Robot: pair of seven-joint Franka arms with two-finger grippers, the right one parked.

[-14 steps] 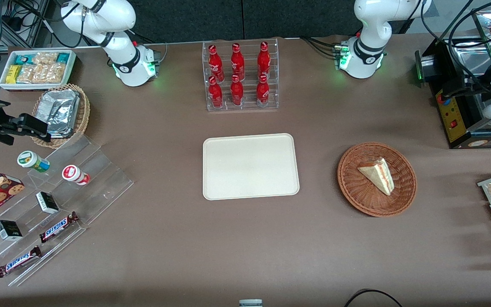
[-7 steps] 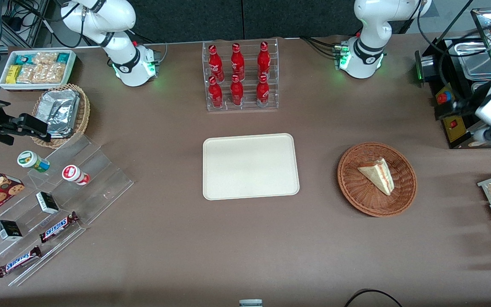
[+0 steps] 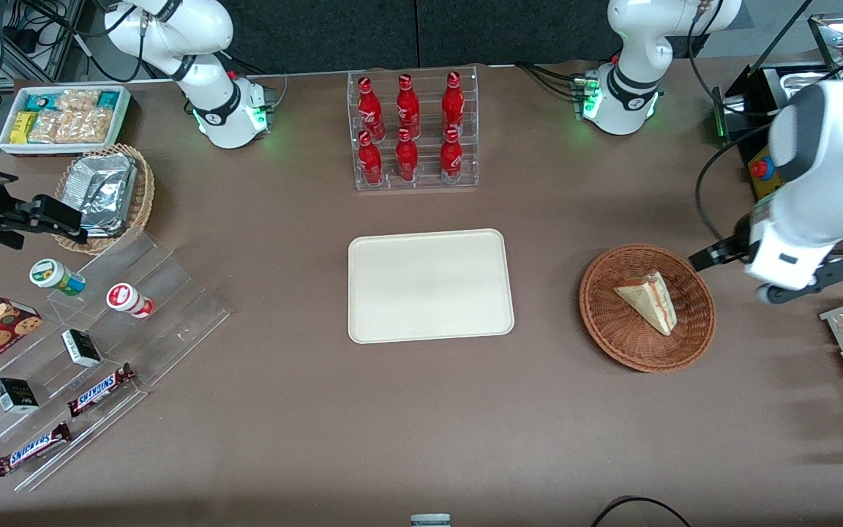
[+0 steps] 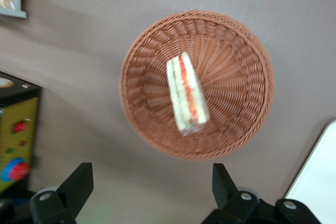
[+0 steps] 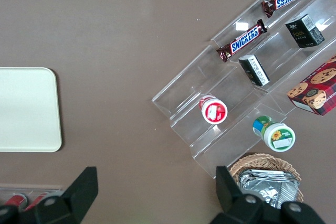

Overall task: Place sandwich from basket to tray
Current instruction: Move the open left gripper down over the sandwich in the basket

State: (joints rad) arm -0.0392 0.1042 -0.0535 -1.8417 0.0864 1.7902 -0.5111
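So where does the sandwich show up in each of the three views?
Front view: the sandwich lies in the basket, toward the working arm's end of the table.
Left wrist view: sandwich in the basket, ahead of the open gripper.
Right wrist view: not in it.
Shared landmark: the tray, in all three.

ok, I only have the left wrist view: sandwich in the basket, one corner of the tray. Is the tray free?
Observer: Yes. The front view shows the whole tray with nothing on it.
Operator: Anything close to it?
Observer: A clear rack of six red bottles stands farther from the front camera, apart from the tray.
Operator: Is the gripper over the sandwich?
Observer: No. The gripper, open, hangs beside the basket, toward the working arm's end of the table, not above the sandwich.
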